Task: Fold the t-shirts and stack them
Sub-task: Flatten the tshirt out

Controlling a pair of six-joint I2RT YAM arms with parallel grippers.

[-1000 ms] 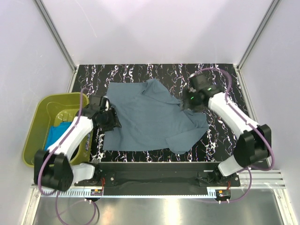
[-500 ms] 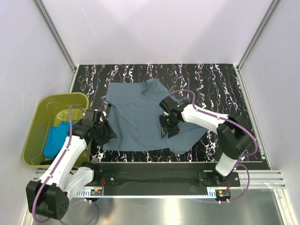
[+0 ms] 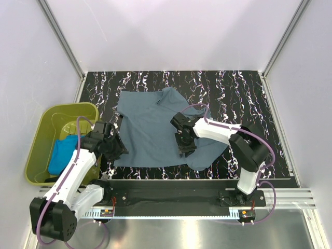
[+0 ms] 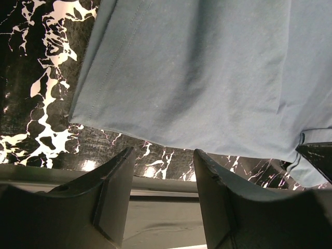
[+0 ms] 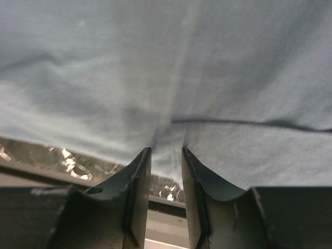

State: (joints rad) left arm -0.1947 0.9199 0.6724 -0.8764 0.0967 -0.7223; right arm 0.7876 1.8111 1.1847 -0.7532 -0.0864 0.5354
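The slate grey-blue t-shirt (image 3: 155, 129) lies spread on the black marbled table. My right gripper (image 3: 184, 145) is down on its near middle; in the right wrist view the right gripper (image 5: 165, 155) has its jaws drawn close, with a pucker of the shirt's cloth (image 5: 166, 78) between the tips. My left gripper (image 3: 117, 149) hangs open and empty just off the shirt's near left corner (image 4: 83, 111); the left gripper also shows in the left wrist view (image 4: 161, 171). The turquoise t-shirt (image 3: 60, 154) lies in the tub. The black t-shirt is out of view.
An olive-green tub (image 3: 39, 129) stands off the table's left edge, beside my left arm. The table's near edge rail (image 3: 171, 184) runs just below the shirt's hem. White walls close in the back and both sides.
My right arm swung from the shirt's right sleeve to its near middle and came down on the cloth. My left gripper moved nearer, towards the shirt's near left corner.
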